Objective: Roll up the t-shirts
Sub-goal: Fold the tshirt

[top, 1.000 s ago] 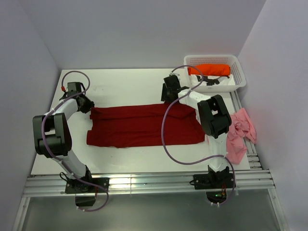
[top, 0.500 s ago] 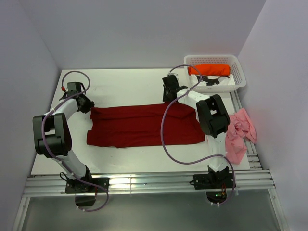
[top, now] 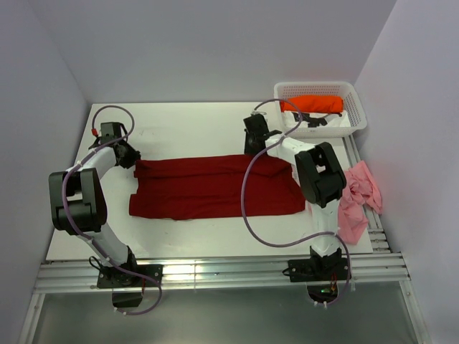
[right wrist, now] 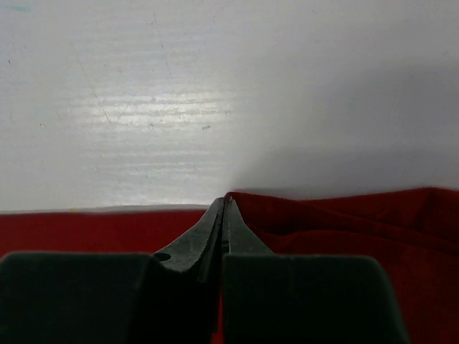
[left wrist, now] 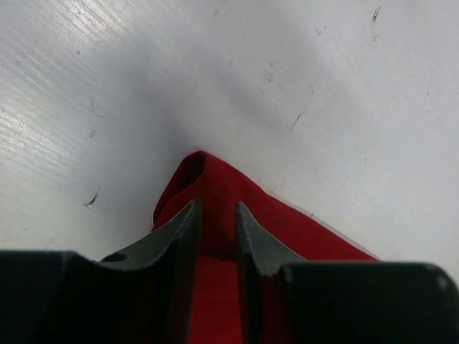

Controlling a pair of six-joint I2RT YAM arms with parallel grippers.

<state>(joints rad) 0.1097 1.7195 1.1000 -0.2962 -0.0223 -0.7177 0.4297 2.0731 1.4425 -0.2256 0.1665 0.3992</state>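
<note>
A dark red t-shirt (top: 215, 188) lies folded into a long strip across the middle of the table. My left gripper (top: 133, 159) sits at its far left corner, jaws narrowly apart with a puckered fold of the red cloth (left wrist: 190, 172) below them (left wrist: 216, 209). My right gripper (top: 253, 145) is at the shirt's far edge near the right end. Its jaws (right wrist: 224, 202) are shut on that edge, and the cloth (right wrist: 337, 222) rises up to the tips. An orange t-shirt (top: 312, 104) lies in the basket. A pale pink t-shirt (top: 356, 201) lies crumpled at the table's right edge.
The white lattice basket (top: 356, 123) stands at the far right corner, close behind the right arm. Grey walls enclose the white table (top: 186, 125) on three sides. Aluminium rails (top: 215, 272) run along the near edge by the arm bases.
The right gripper's jaws have closed on the shirt's far edge, and that gripper has shifted slightly right. The left arm and the shirt have stayed still.
</note>
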